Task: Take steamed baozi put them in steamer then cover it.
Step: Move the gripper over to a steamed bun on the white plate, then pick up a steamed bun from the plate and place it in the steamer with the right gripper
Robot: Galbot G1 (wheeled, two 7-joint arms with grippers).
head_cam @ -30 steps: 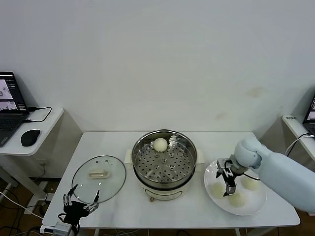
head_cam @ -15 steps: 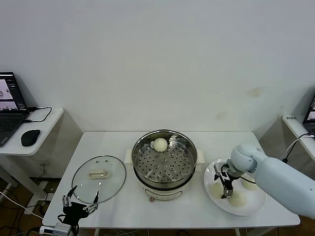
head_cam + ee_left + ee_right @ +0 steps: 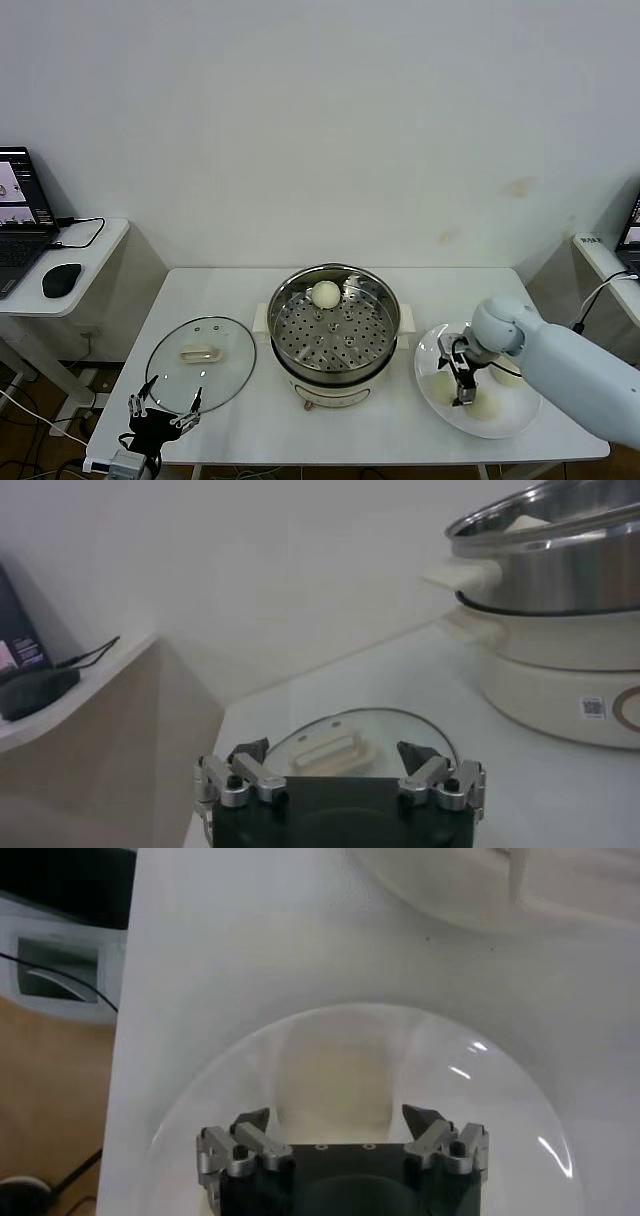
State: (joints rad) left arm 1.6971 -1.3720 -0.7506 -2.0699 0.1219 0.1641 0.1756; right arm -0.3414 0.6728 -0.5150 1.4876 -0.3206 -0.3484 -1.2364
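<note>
Three steamed baozi lie on a white plate (image 3: 521,420) at the table's right: one (image 3: 441,387) nearest the steamer, one (image 3: 486,405) in front, one (image 3: 511,373) behind. My right gripper (image 3: 458,378) is down on the plate, open, its fingertips either side of a baozi (image 3: 335,1080) with a small gap on each side. Another baozi (image 3: 326,294) sits at the back of the steamer (image 3: 335,330). The cover (image 3: 200,362) lies flat on the table at the left. My left gripper (image 3: 160,412) hangs open at the front edge just before the cover (image 3: 400,725).
A side table at the left carries a laptop (image 3: 15,215) and a mouse (image 3: 60,280) with cables. Another small table (image 3: 600,250) stands at the far right. The steamer's pot base (image 3: 560,680) rises well to the right of the left gripper.
My right gripper has sunk a little lower onto the plate, settling over the baozi nearest the steamer. The left arm, cover and steamer have not moved.
</note>
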